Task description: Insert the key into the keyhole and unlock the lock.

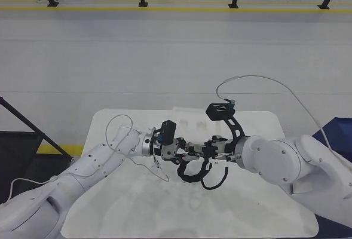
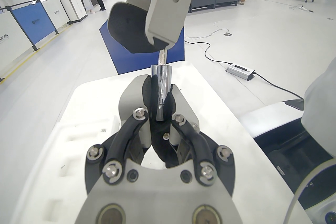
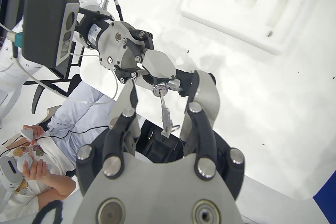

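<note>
Over the white table (image 1: 253,197), the top view places the 2 arms tip to tip, the left gripper (image 1: 177,150) and the right gripper (image 1: 195,150) meeting above the table's middle. At that range the lock and key are too small to make out.

The left wrist view gives the side of the 1 chrome cylinder lock (image 2: 162,78). It is clamped between the left gripper's (image 2: 158,89) black pads, with the cylinder's end sticking out past the fingertips. The 1 key (image 2: 162,57) enters that end, its bow hidden behind a finger of the right gripper.

The right wrist view looks at the lock's round face (image 3: 160,90) instead. The key's (image 3: 165,114) blade sits in the keyhole, and 1 small key ring (image 3: 175,128) hangs from the bow. Here the right gripper's (image 3: 166,83) 2 fingers stand spread, 1 on each side of the key, neither touching it.

Beyond the grippers 1 white foam tray (image 3: 294,33) lies on the table, with 3 rectangular recesses.
</note>
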You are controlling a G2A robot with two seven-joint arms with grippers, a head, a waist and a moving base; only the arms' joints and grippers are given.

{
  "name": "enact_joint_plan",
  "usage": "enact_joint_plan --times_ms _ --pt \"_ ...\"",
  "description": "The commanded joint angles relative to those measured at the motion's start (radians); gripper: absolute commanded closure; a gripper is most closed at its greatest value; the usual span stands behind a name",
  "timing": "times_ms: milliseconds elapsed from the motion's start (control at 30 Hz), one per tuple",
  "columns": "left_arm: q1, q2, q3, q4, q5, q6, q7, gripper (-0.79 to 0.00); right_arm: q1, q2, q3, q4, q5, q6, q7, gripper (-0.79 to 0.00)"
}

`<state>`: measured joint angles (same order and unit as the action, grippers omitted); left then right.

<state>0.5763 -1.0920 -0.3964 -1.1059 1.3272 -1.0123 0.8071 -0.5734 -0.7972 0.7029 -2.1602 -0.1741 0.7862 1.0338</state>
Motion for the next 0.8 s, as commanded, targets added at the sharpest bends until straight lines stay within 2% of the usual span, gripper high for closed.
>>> enact_joint_plan --times_ms 0,133,233,533,633,767 --pt "-0.004 0.0 0.016 0.007 -0.026 0.0 0.001 0.0 0.004 0.0 0.007 -0.004 0.007 -0.007 0.006 -0.785" --pt "-0.014 0.004 0.04 0.025 -0.084 0.0 0.001 0.0 0.007 0.001 0.018 -0.007 0.008 -0.105 0.027 -0.785" --pt "-0.023 0.012 0.061 0.036 -0.128 0.0 0.001 0.0 0.011 0.01 0.006 -0.005 -0.065 -0.208 0.093 -0.785" --pt "-0.081 0.052 0.178 0.031 -0.277 0.0 0.001 0.0 -0.033 0.026 -0.008 -0.084 -0.158 -0.418 0.187 -0.785" --pt "-0.112 0.065 0.226 0.018 -0.313 0.0 0.001 0.0 -0.04 0.026 -0.004 -0.079 -0.148 -0.436 0.185 -0.785" --pt "-0.114 0.079 0.226 0.005 -0.339 0.0 -0.022 0.0 -0.04 0.026 -0.004 -0.079 -0.148 -0.436 0.185 -0.785"
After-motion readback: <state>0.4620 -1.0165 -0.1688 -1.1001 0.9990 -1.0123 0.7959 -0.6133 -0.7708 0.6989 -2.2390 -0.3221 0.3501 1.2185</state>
